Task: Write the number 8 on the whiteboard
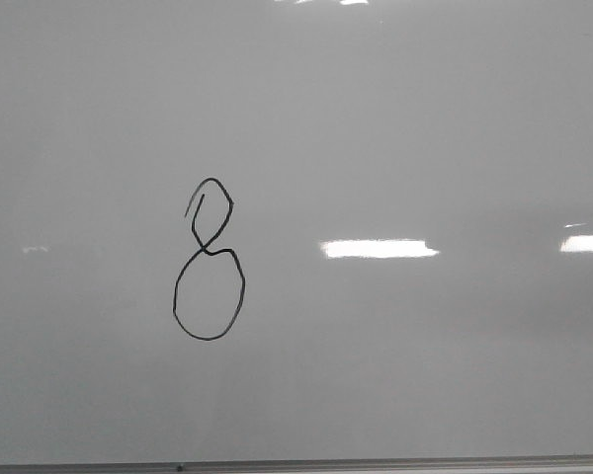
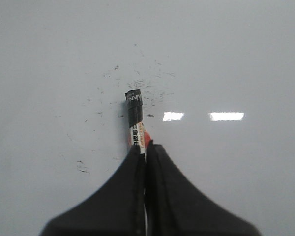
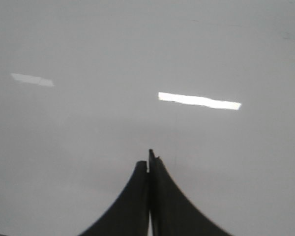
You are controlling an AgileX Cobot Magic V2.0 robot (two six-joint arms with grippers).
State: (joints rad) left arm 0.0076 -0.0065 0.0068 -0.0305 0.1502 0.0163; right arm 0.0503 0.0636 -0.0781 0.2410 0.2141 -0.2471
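Note:
The number 8 (image 1: 209, 262) is drawn in thin black line on the whiteboard (image 1: 425, 128), left of the middle in the front view, with a large lower loop and a small upper loop. Neither arm shows in the front view. In the left wrist view my left gripper (image 2: 145, 145) is shut on a marker (image 2: 134, 118) with a black end and a white and red label; the marker points at the whiteboard (image 2: 236, 49), and I cannot tell if it touches. In the right wrist view my right gripper (image 3: 149, 158) is shut and empty over the bare whiteboard (image 3: 88, 39).
A thin dark frame edge (image 1: 296, 464) runs along the board's lower side in the front view. Small black ink specks (image 2: 142, 83) dot the board around the marker's end. Bright rectangular light reflections (image 1: 379, 248) lie on the board.

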